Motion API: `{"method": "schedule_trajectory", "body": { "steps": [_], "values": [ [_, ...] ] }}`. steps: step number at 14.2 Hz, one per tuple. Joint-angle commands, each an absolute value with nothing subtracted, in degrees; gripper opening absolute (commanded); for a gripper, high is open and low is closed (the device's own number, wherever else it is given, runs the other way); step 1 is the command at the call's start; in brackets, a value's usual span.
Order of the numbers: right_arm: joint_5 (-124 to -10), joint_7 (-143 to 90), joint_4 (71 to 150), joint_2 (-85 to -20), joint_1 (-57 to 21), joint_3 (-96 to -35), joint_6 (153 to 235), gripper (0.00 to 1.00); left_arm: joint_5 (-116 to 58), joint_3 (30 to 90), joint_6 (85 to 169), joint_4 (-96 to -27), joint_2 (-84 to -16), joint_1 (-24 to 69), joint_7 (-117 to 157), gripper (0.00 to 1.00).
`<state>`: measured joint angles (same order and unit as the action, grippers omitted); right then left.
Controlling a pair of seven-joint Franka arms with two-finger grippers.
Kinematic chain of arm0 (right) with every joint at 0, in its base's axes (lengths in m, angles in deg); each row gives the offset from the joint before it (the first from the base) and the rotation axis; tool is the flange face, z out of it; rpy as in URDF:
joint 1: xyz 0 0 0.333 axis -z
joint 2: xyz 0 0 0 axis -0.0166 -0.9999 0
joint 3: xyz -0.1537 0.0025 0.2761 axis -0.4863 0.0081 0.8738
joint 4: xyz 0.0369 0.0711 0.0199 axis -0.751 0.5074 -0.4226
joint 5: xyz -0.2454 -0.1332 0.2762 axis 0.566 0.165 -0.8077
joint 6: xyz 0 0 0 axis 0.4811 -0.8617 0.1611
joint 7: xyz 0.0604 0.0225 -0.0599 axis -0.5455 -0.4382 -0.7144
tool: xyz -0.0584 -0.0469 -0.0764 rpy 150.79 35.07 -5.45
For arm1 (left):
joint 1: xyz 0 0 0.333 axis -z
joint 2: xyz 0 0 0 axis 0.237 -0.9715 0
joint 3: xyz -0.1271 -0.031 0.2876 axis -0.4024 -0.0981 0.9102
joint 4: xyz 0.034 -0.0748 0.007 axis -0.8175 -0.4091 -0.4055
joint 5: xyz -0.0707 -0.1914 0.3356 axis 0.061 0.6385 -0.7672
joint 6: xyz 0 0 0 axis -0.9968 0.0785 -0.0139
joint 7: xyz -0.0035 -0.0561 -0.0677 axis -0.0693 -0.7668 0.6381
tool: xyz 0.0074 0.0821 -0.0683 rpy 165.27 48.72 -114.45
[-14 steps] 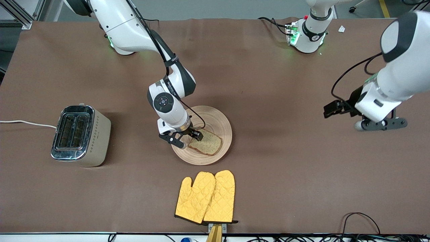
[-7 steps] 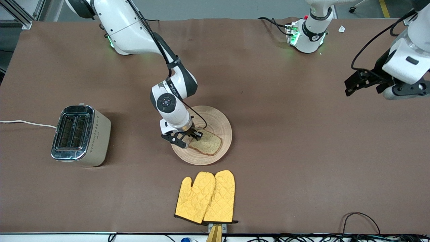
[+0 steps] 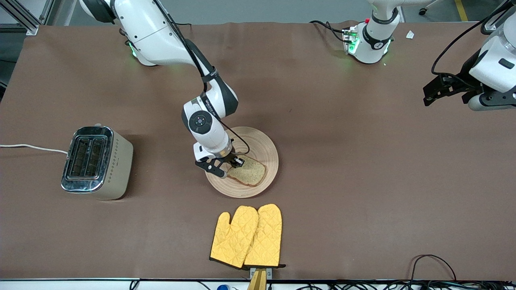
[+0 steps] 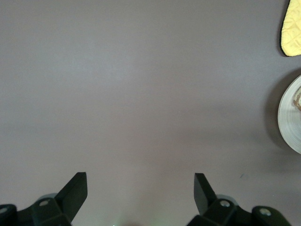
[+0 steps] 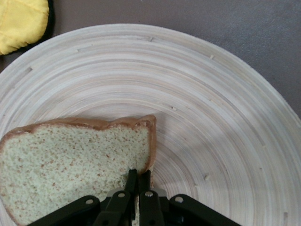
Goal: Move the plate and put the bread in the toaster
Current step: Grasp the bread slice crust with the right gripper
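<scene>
The bamboo plate (image 3: 262, 145) lies mid-table with the bread (image 3: 248, 173) flat on its part nearer the front camera. My right gripper (image 3: 229, 167) is down at the bread's edge on the toaster side, its fingers closed together on the crust corner (image 5: 151, 141). The right wrist view shows the bread (image 5: 70, 160), the plate (image 5: 211, 94) and my right gripper (image 5: 138, 175). The cream toaster (image 3: 94, 161) stands toward the right arm's end, slots empty. My left gripper (image 3: 453, 98) is open and empty, up over bare table at the left arm's end; the left wrist view shows it (image 4: 141, 181).
A pair of yellow oven mitts (image 3: 248, 237) lies nearer the front camera than the plate. The toaster's white cord (image 3: 32, 147) runs off the table's edge. The left wrist view catches the plate's rim (image 4: 291, 117) and a mitt tip (image 4: 292, 28).
My right gripper's fingers have closed on the bread's edge. My left arm has lifted and drawn away toward its own end of the table.
</scene>
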<state>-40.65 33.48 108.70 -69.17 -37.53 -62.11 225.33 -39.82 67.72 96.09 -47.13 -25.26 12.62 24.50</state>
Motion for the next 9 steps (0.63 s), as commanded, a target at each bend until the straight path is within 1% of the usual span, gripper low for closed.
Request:
{"method": "schedule_trajectory", "body": {
  "steps": [1,3,7,9],
  "values": [
    [-42.06,32.65,108.70,-69.01,-37.51,-62.71,223.82,0.00,-41.04,68.40,95.18,-46.76,-24.47,13.45,24.00,1.00],
    [-41.36,32.73,106.34,-68.13,-37.42,-63.15,217.25,0.00,-40.95,68.23,94.31,-46.84,-24.64,13.27,24.08,1.00],
    [-38.99,30.20,103.34,-62.87,-36.28,-64.90,205.56,0.00,-40.95,67.79,94.12,-47.02,-26.30,13.36,24.25,1.00],
    [-38.55,24.94,98.88,-61.71,-36.37,-67.88,195.48,0.00,-40.77,67.79,94.39,-46.93,-27.19,13.27,24.35,1.00]
  ]
}}
